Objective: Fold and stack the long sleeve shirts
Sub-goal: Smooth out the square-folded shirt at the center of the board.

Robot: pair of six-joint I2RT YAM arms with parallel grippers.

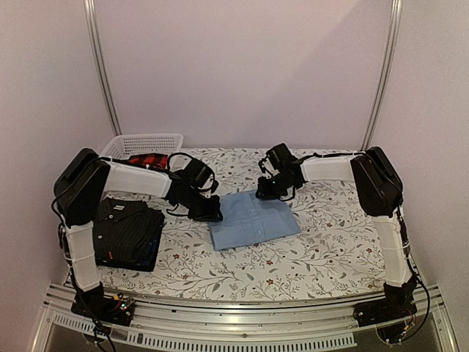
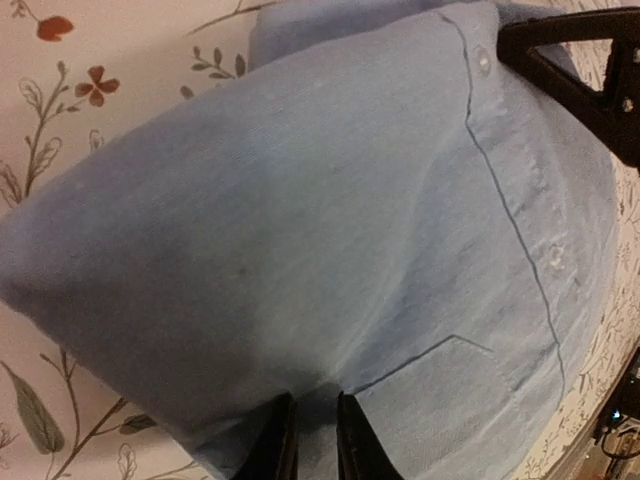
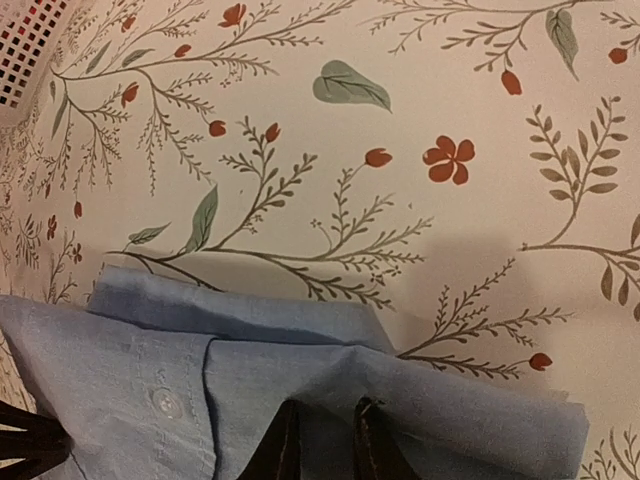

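- Top view: the left gripper (image 1: pixel 207 213) sits low at the left edge of the blue shirt (image 1: pixel 253 220), and the right gripper (image 1: pixel 265 192) at its far edge; the jaws are too small here to judge
- The blue shirt lies folded as a slightly skewed rectangle in the middle of the table (image 1: pixel 330 249)
- The black shirt (image 1: pixel 128 227) lies folded at the left of the table, beside the left arm and apart from the blue shirt; it rests on the navy shirt (image 1: pixel 152 257), whose edge shows under its near right side
- A white basket (image 1: pixel 143 143) stands at the far left corner, with a red and black plaid cloth (image 1: pixel 146 160) at its near rim
- Left wrist view: the left gripper (image 2: pixel 314 410) has its fingers drawn close together with a pinch of blue cloth between them, and creases run out from that spot
- The blue shirt (image 2: pixel 330 220) fills most of this view, showing a button (image 2: pixel 555 258) along the placket and a pocket (image 2: pixel 470 390); the right gripper's black frame (image 2: pixel 570 70) meets the shirt at the upper right
- Right wrist view: the right gripper (image 3: pixel 322 420) is closed narrowly on the folded edge of the blue shirt (image 3: pixel 120 350), with cloth between the fingers
- A button (image 3: pixel 165 402) shows left of the fingers, the flowered table (image 3: pixel 400 150) lies bare beyond the shirt's edge, and the basket (image 3: pixel 25 50) shows in the top left corner
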